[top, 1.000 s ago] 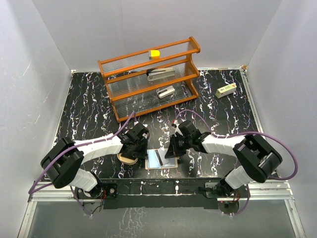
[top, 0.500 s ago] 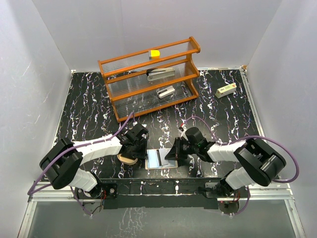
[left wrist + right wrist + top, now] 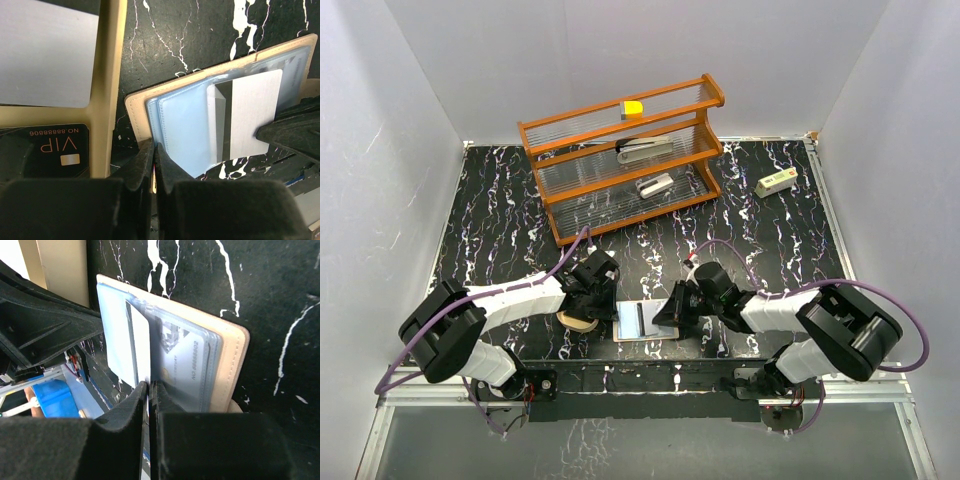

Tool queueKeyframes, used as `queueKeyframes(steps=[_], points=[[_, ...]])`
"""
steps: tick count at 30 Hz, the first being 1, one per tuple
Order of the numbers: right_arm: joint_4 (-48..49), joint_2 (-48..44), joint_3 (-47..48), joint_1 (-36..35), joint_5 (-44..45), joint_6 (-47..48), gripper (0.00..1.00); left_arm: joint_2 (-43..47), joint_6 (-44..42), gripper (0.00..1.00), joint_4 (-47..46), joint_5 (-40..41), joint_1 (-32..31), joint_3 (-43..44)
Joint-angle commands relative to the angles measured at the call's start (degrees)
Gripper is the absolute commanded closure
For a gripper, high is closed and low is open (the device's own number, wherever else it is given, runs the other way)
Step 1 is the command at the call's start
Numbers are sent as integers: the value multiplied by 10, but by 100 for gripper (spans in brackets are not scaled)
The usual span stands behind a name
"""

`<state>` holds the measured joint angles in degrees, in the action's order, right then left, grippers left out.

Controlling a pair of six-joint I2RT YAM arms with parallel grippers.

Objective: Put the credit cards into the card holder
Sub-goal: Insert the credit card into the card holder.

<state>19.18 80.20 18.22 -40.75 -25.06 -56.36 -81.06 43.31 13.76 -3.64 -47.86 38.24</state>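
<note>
The card holder [image 3: 578, 321], a tan tray [image 3: 112, 75], lies at the near left and holds a white card [image 3: 45, 50] and a black VIP card [image 3: 50, 150]. Right beside it a tan folding wallet [image 3: 642, 322] lies open, showing clear blue sleeves [image 3: 185, 125]. My left gripper [image 3: 154, 147] is shut on the wallet's near-left edge [image 3: 137, 107]. My right gripper [image 3: 149, 385] is shut on a credit card [image 3: 250, 115], white with a dark stripe, which stands half inside a sleeve. Another card [image 3: 187, 365] sits in a sleeve of the wallet [image 3: 230, 370].
An orange rack [image 3: 625, 155] at the back holds grey stapler-like objects [image 3: 645, 150] and a yellow block [image 3: 633, 108]. A small white box [image 3: 775, 183] lies at the back right. White walls close in three sides.
The right wrist has turned a little, its gripper staying at the wallet's right side with the card. The left arm has barely moved.
</note>
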Motion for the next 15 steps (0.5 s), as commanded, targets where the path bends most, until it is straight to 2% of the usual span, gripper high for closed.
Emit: queueKeyframes(steps=[1,4,9,13,15], points=[[-52,21,-7,-23,49,-7,97,2,1,100,-2,9,-5,-8],[-38,26,-9,-32,58,-21,96,3,1,100,-1,7,-5,-8],[-11,20,-3,-63,84,-40,87,9,4,100,-5,7,-5,-13],[-86,-1,33,-70,124,-17,84,11,5,100,-4,8,-5,-13],[-119,-17,41,-70,145,-5,79,12,5,100,-3,7,-5,-12]])
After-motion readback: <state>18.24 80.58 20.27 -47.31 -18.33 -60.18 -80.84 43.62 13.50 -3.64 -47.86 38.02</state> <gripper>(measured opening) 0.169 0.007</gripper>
